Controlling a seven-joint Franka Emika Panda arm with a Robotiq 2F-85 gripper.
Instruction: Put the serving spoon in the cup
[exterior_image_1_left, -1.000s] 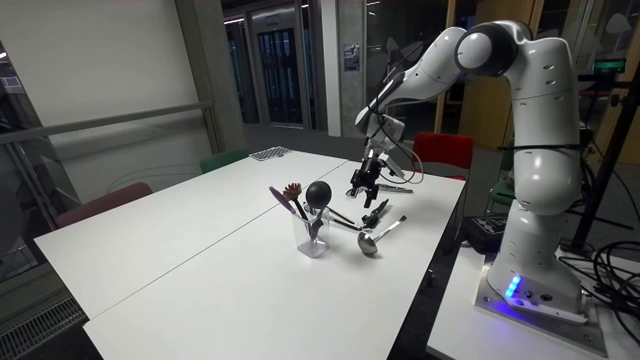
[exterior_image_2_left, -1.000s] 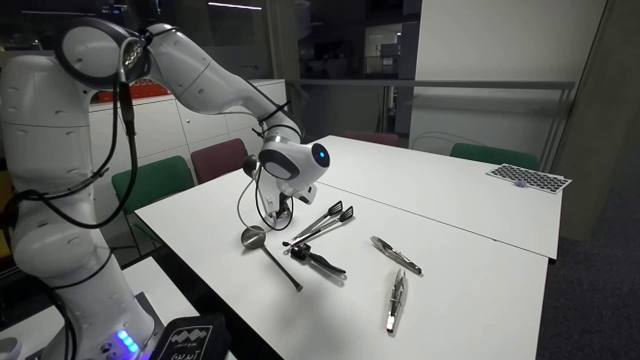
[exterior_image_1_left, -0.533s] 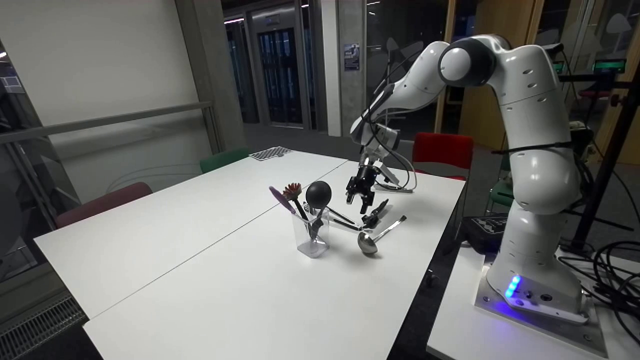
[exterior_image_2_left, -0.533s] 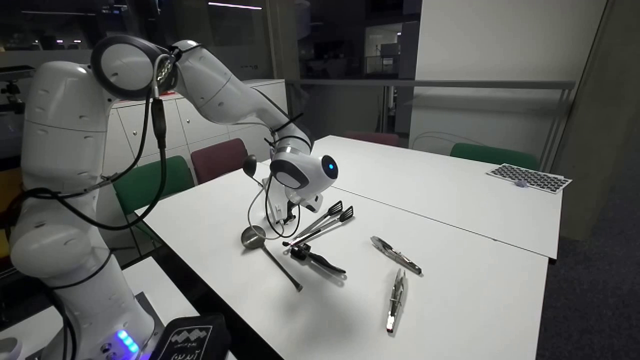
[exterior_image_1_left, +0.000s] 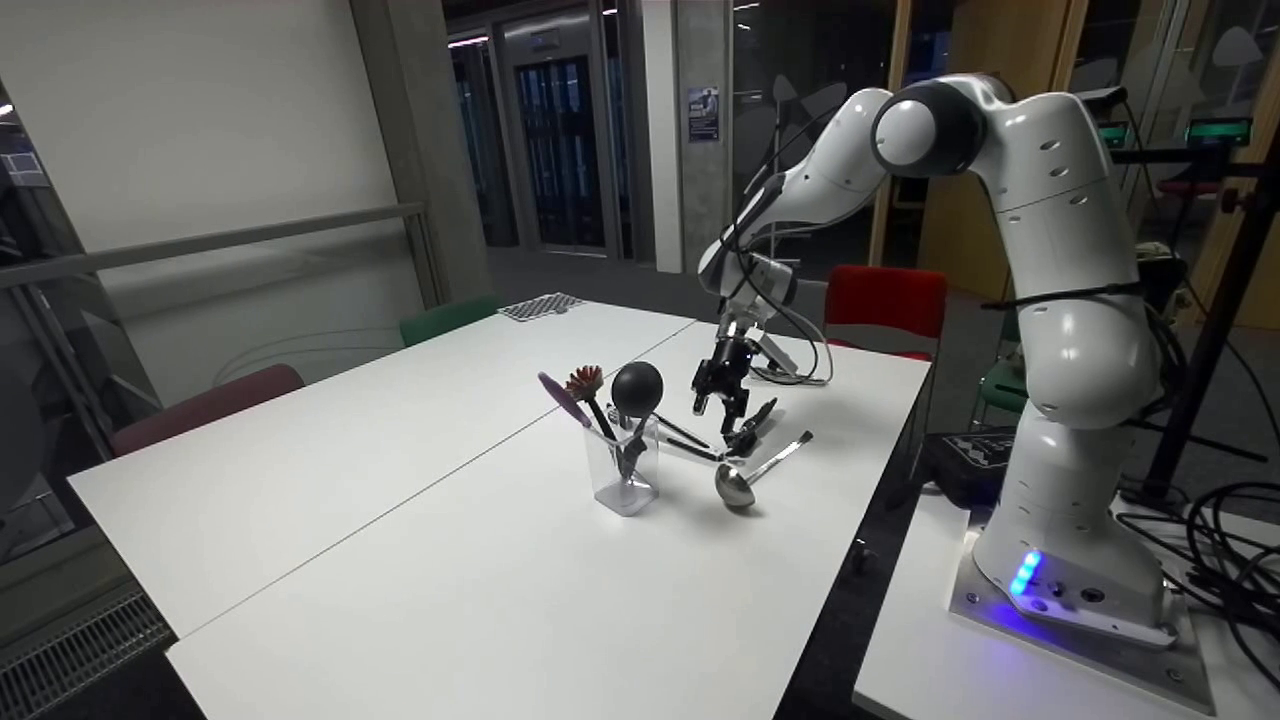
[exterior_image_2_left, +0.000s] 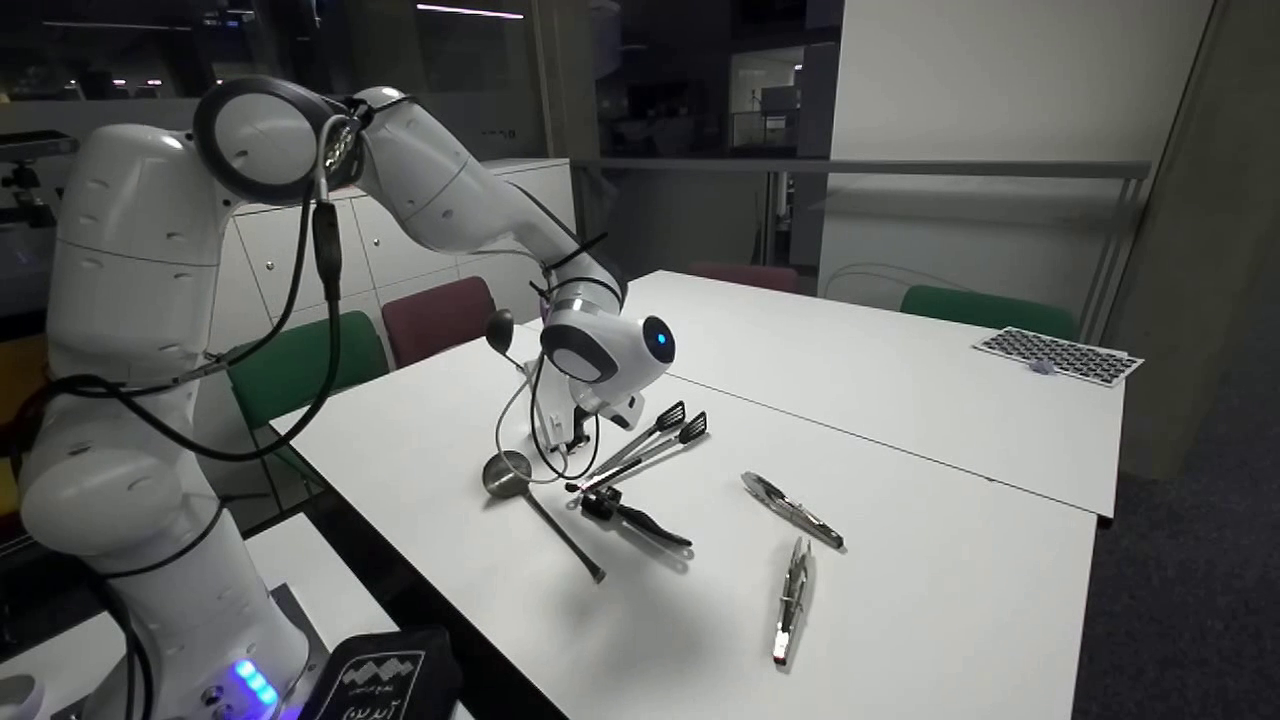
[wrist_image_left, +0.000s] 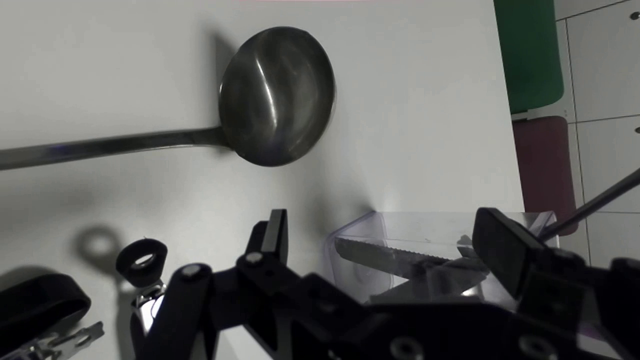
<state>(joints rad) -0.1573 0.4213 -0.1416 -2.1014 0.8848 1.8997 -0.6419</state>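
Note:
The serving spoon, a ladle with a round silvery bowl (wrist_image_left: 277, 97) and a slim handle (wrist_image_left: 120, 145), lies on the white table. Both exterior views also show the serving spoon (exterior_image_1_left: 735, 487) (exterior_image_2_left: 507, 477). Beside it stands the cup (exterior_image_1_left: 612, 487), see-through and upright, with a black ladle, a brush and a purple-handled utensil sticking out. My gripper (wrist_image_left: 382, 220) is open and holds nothing; in the wrist view the cup (wrist_image_left: 425, 227) shows in the background between its fingers. In an exterior view my gripper (exterior_image_1_left: 714, 415) hangs low over the table, beyond the spoon. The arm mostly hides the cup in an exterior view.
A black-handled tool (exterior_image_2_left: 640, 522) lies beside the spoon, close under the gripper. Tongs with black slotted ends (exterior_image_2_left: 645, 455) lie past it. Two silver tongs (exterior_image_2_left: 790, 510) and a patterned board (exterior_image_2_left: 1060, 357) are farther off. The table edge (exterior_image_1_left: 850, 560) runs near the arm's base.
The arm has come down, slowing over the last half second. The gripper stayed open. The spoon and cup have not moved.

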